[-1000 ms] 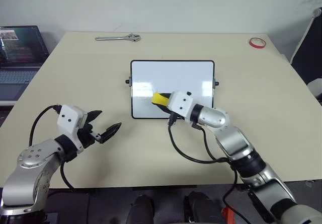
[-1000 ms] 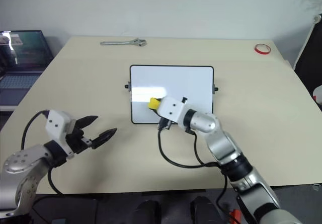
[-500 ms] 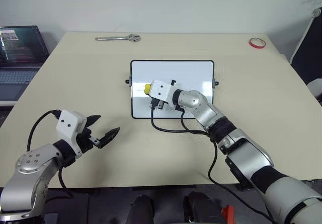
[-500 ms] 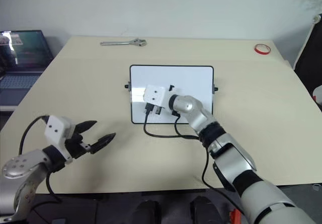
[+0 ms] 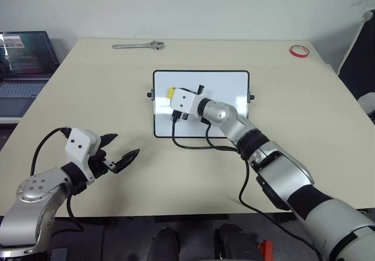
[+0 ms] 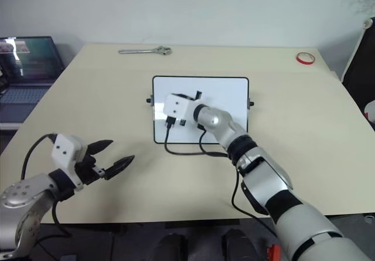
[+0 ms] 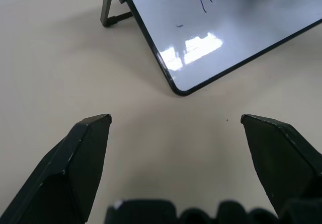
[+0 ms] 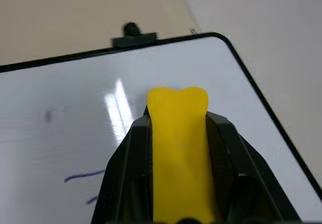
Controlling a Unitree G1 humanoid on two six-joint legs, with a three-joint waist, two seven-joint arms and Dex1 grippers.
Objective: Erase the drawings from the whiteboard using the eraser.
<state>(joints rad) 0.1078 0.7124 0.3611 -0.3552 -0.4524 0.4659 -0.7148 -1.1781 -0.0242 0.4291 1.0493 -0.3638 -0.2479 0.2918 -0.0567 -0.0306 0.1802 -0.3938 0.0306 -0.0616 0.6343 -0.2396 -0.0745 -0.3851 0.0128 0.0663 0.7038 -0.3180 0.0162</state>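
Whiteboard point(image 8: 75, 113): right wrist view catches blue strokes point(image 8: 83, 175).

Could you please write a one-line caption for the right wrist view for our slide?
Right gripper clamps the yellow eraser over the whiteboard, with blue strokes left.

The black-framed whiteboard point(image 5: 222, 85) is propped at the table's point(image 5: 88, 97) middle. The yellow eraser point(image 8: 180, 148) is pinched over its left part; faint blue strokes point(image 8: 83, 176) are left.
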